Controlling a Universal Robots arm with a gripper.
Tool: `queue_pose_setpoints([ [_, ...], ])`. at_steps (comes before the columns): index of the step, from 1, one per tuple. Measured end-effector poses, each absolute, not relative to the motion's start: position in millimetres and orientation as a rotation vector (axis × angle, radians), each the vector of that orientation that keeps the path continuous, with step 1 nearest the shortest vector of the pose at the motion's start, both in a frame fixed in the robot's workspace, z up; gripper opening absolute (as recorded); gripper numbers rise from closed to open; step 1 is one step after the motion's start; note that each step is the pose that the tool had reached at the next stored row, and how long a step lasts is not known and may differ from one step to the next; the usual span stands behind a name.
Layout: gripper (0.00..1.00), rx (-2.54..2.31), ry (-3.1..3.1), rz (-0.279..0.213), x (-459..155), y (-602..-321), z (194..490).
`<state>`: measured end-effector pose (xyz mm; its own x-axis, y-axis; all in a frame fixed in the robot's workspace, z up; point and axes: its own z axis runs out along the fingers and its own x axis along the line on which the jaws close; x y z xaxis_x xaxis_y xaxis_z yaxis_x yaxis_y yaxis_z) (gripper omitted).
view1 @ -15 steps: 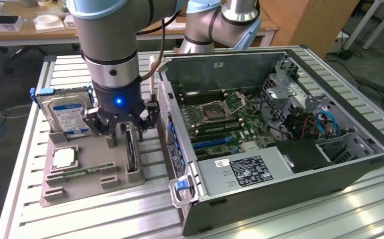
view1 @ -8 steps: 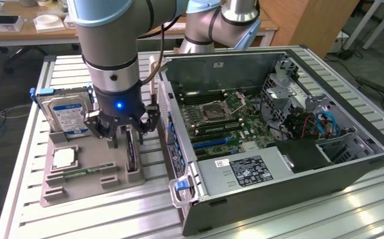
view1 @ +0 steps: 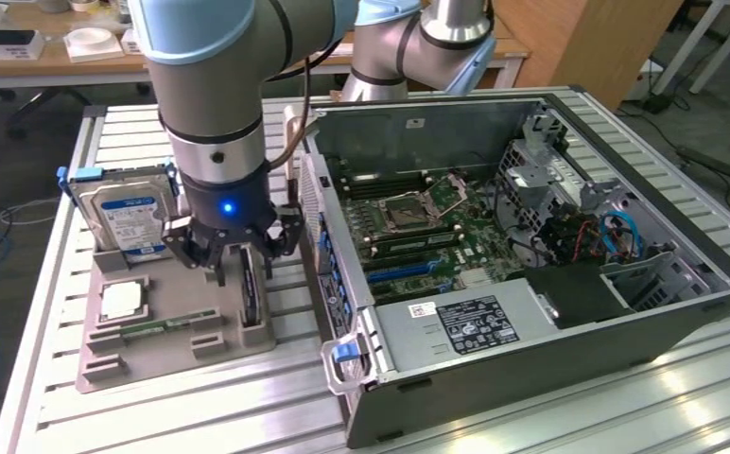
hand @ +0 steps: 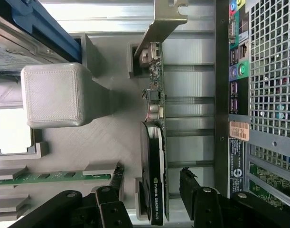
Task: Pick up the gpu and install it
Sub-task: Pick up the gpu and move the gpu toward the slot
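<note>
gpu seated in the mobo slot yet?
No, the gpu stands on edge in the gray tray outside the case, between the open gripper's fingers.

Only legible text: "NVIDIA QUADRO", pale letters along the black cooler [hand: 152,171] of the gpu [hand: 160,95]. The gpu stands on edge at the tray's [hand: 111,142] edge, next to the computer case [hand: 273,95].

Too small to read:
- orange sticker [hand: 239,130] on the case's back panel
- blue label on the hard drive [view1: 128,218]
- label on the power supply [view1: 466,322]
</note>
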<state>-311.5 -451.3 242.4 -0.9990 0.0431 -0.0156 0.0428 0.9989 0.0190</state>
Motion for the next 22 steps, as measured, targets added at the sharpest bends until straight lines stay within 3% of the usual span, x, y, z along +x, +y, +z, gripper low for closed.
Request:
queue_pose_setpoints([
  [22, 0.59, 0.069, 3.125, 0.038, -312, -431, 228],
])
